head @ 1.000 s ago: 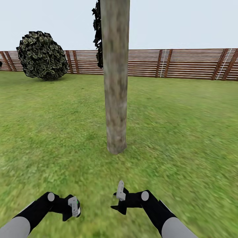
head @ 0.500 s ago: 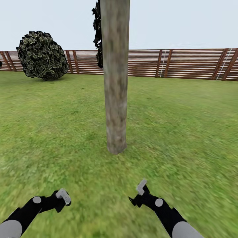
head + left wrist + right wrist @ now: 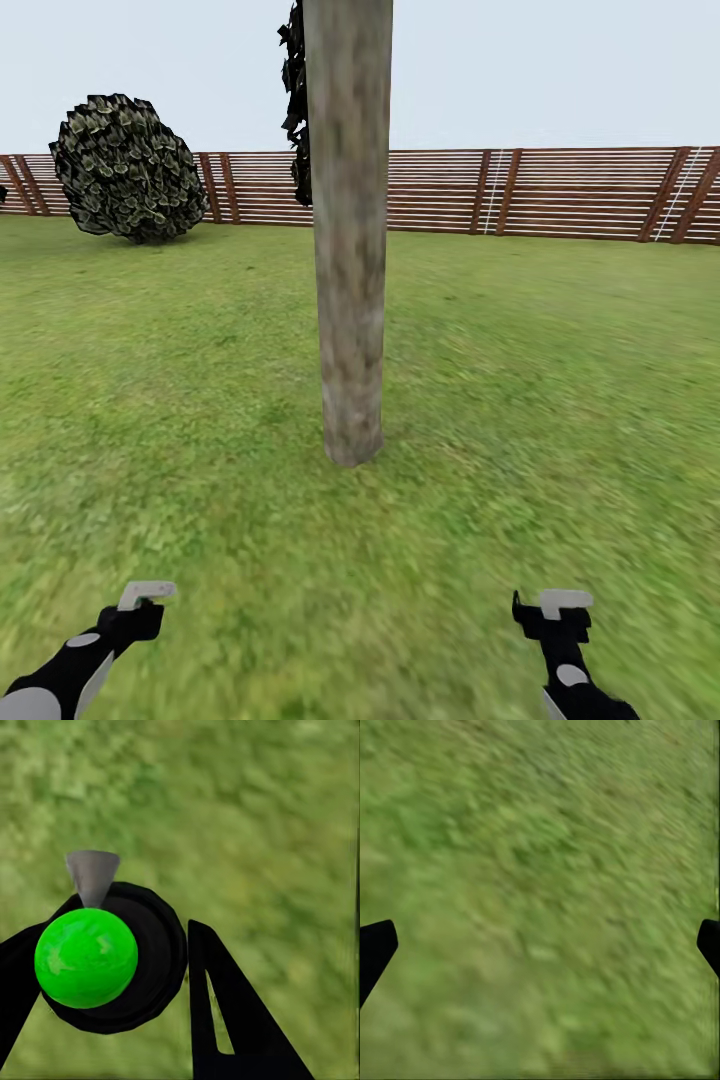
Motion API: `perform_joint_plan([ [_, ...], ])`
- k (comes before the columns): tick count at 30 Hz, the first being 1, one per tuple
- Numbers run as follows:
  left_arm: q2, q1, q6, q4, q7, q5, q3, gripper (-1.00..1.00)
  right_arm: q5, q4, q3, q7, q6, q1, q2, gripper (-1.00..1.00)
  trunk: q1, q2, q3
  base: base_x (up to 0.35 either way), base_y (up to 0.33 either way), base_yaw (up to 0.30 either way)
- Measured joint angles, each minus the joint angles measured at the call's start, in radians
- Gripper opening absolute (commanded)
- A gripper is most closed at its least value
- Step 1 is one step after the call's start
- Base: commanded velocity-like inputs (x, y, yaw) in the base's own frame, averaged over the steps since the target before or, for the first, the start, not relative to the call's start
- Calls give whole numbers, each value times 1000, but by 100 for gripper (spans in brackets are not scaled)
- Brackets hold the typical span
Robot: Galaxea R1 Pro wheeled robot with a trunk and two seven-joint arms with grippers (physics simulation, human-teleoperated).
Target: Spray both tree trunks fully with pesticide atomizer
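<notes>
The pesticide atomizer [image 3: 90, 952] (green ball, grey nozzle) is clamped between the left gripper [image 3: 112, 975] fingers. The right gripper [image 3: 540, 945] is spread wide, nearer than the tree trunk [image 3: 348, 250].

Tree trunk [image 3: 350, 250] top cut off, perhaps.

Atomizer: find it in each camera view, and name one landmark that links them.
Head view: cannot be made out, at left gripper, low left.
Left wrist view: atomizer, centre-left, between the fingers.
Right wrist view: lawn beneath the open right gripper.
Shared landmark: lawn.
</notes>
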Motion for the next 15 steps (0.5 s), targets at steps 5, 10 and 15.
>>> perform_joint_plan([
  [5, -16, 0, 5, -1, -6, 13, -7, -100, -21, 14, -2, -1, -10, 18, -8, 100, 0, 0, 0, 1, 0, 0],
  [10, -37, 0, 41, -12, -6, 10, -14, -100, -25, 42, -3, -3, -11, 26, 8, 100, 0, 0, 0, 228, -53, 0],
  [15, -59, 0, 65, -18, 3, 9, -13, -100, -26, 89, -3, -2, -11, 27, 22, 100, 0, 0, 0, 283, -138, 0],
])
